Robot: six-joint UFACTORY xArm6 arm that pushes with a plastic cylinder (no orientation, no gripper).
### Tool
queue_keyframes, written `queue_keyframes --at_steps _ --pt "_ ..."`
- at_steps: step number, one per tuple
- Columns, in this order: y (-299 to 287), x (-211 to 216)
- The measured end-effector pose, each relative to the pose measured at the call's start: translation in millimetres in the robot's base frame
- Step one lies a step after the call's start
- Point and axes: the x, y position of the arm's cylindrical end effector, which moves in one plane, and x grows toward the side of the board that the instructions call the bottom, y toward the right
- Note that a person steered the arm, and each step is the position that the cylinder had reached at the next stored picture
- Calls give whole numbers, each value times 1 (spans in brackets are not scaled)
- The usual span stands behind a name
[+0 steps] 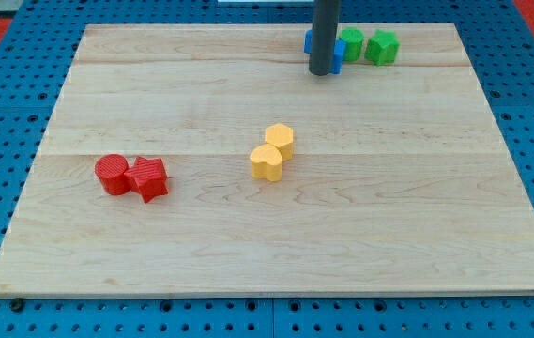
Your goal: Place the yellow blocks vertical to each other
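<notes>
My tip [322,71] rests near the view's top edge of the desk [248,253], a pale wooden board lying on a blue pegboard [4,310]. The rod [325,33] comes straight down from the top of the view. There is no hand on this arm, only the rod, so nothing is held and nothing opens or closes.

A blue block [337,53] sits right behind the rod and is mostly hidden by it; its shape cannot be made out, and the tip looks to be touching it or just beside it. To the view's right of the blue block stand two green blocks: the first green block [351,43] is just beside the blue one, and the second green block [382,46] is just beside the first. The first is a round cylinder, while the second looks angular, like a star.

The two yellow blocks lie near the middle of the desk, well apart from the tip. The upper yellow block [280,140] looks hexagonal. The lower yellow block [267,162] looks rounder, with a notch at its lower edge. They touch, the lower one set slightly to the view's left of the upper one, so the pair runs almost top to bottom with a small slant.

At the view's left sit a red cylinder [112,174] and a red star [148,177], touching side by side.
</notes>
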Motion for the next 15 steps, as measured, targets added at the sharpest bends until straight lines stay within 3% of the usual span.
queue_keyframes --at_steps 1,3,4,7,8,11,12,13,14,15 --pt "0 15" --pt "-50 224" --pt "-97 226" --pt "-47 116" --pt "-35 59" --pt "-84 -22" --pt "-42 -4" --pt "-39 -3" --pt "-104 26" --pt "-118 87"
